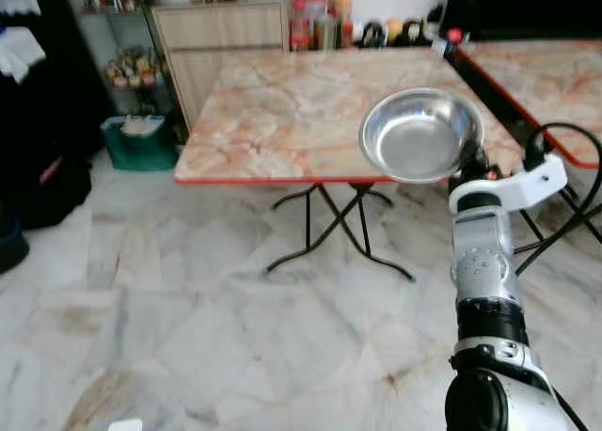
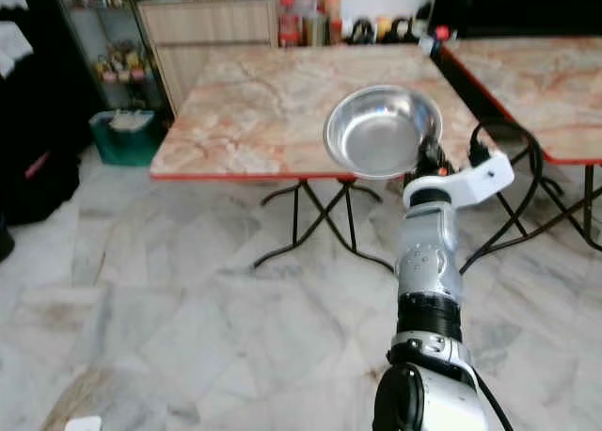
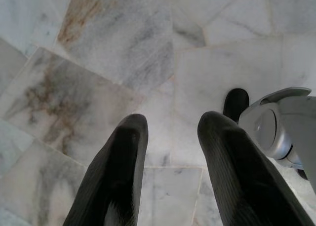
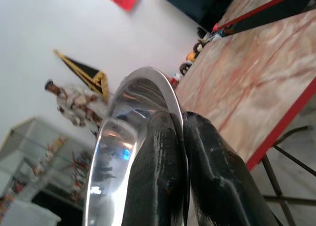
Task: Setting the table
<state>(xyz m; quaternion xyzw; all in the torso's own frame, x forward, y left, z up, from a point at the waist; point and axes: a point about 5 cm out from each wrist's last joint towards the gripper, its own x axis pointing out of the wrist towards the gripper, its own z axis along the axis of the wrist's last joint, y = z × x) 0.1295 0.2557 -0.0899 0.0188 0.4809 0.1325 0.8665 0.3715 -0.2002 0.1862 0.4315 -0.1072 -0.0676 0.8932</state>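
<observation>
Right gripper (image 4: 180,152) pinches bowl (image 1: 419,135) by its rim above table (image 1: 282,120) front edge; thin grip risks slipping, left gripper (image 3: 170,171) idle, parted.

A green bin (image 1: 139,141) stands on the marble floor (image 1: 188,337) beside what looks like a wooden cabinet (image 1: 218,38).

The bowl (image 1: 419,133) hides the right end effector's fingertips (image 4: 170,137) from the head views. A second counter (image 1: 555,83) is cut off at the right edge — jars (image 1: 320,22) at the back are too blurred to tell apart.
</observation>
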